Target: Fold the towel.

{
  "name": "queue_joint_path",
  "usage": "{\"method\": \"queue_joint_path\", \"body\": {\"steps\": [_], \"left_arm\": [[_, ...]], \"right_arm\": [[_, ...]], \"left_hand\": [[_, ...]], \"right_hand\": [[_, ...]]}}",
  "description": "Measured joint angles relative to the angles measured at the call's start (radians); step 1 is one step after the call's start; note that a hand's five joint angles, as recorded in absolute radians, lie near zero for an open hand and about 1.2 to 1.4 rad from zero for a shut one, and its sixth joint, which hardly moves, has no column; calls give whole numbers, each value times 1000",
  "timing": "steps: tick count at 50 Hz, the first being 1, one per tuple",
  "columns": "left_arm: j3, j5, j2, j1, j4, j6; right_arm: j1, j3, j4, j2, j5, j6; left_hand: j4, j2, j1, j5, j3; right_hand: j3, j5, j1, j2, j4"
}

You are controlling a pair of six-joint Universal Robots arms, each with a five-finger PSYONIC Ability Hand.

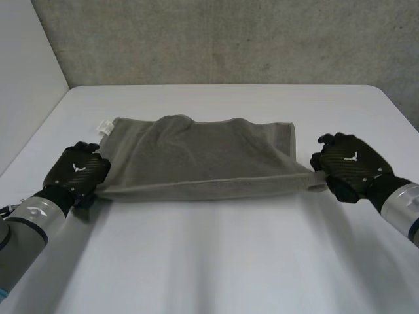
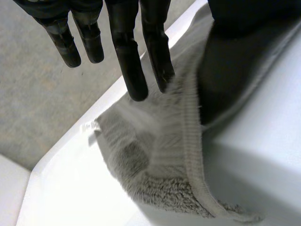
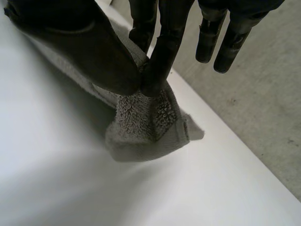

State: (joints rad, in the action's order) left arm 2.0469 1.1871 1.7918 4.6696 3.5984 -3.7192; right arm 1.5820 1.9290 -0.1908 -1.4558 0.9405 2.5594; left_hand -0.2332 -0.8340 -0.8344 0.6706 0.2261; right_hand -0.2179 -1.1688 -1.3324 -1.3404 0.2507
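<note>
In the head view, the grey towel (image 1: 203,154) lay across the middle of the white table (image 1: 216,261). Its far edge was wavy, with a small white tag (image 1: 105,125) pointing toward the table's far-left corner. The near edge was raised off the table and drawn taut between the left hand (image 1: 77,171), at the cloth's near-left corner, and the right hand (image 1: 350,167), at its near-right corner.

In the left wrist view, the left hand's fingers (image 2: 134,70) hung straight. Two of them touched the towel's hem (image 2: 193,141), with the thumb on the cloth's other side, so this read as a pinch on that corner. Below it the cloth sagged to the table.

In the right wrist view, the right hand's thumb (image 3: 94,52) and one finger clamped the towel's corner (image 3: 146,127), while the other fingers stayed straight and clear of it.

The first fold looked barely begun. The near edge was lifted but not laid over the far edge. Carrying it across, setting it down and any further folds remained.
</note>
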Motion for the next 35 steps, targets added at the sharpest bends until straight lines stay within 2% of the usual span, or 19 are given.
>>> {"method": "queue_joint_path", "body": {"steps": [2, 6, 10, 12, 14, 15, 16, 17, 18, 25, 29, 35], "left_arm": [[-11, 39, 19, -5, 0, -1], [-29, 108, 61, -15, 1, -4], [-41, 153, 94, -23, 2, -7], [-45, 165, 104, -26, 0, -8], [-47, 170, 110, -30, -6, -8], [-48, 171, 112, -32, -9, -8], [-49, 172, 113, -35, -16, -8], [-49, 171, 113, -39, -24, -8], [-49, 171, 112, -41, -28, -8], [-45, 164, 43, -50, -81, -4], [-41, 159, -71, -45, -121, 3], [-43, 156, -296, -38, -187, 31]], "right_arm": [[-13, 4, 0, -19, -21, 29], [-32, 4, 3, -29, -49, 52], [-43, 1, 7, -25, -60, 54], [-46, -1, 8, -23, -61, 53], [-47, -2, 9, -22, -61, 52], [-48, -3, 9, -21, -60, 51], [-48, -4, 9, -20, -59, 50], [-48, -4, 10, -20, -58, 49], [-48, -5, 10, -20, -58, 49], [-73, -24, 18, -26, -53, 55], [-91, -51, 56, -51, -54, 58], [-103, -135, 209, -126, -70, 55]], "left_hand": [[0, 167, 170, -191, 0], [0, 273, 270, -317, 0], [0, 285, 280, -336, 0], [0, 256, 254, -274, 0], [0, 84, 71, -91, 0], [0, -43, -33, 32, 0], [0, -286, -272, 265, 0], [0, -438, -425, 404, 0], [0, -471, -459, 446, 0], [0, -508, -467, 475, 0], [0, -508, -467, 475, 0], [0, -512, -467, 475, 0]], "right_hand": [[0, 0, 0, 0, 0], [0, 0, 0, 0, 0], [0, 0, 0, 0, 0], [0, 0, 0, 0, 0], [0, 0, 0, 0, 0], [0, 0, 0, 0, 0], [0, 0, 0, 0, 0], [0, 0, 0, 0, 0], [0, 0, 0, 0, 0], [0, 0, 0, 0, 0], [0, 0, 0, 0, 0], [0, -1, 0, 0, 0]]}}
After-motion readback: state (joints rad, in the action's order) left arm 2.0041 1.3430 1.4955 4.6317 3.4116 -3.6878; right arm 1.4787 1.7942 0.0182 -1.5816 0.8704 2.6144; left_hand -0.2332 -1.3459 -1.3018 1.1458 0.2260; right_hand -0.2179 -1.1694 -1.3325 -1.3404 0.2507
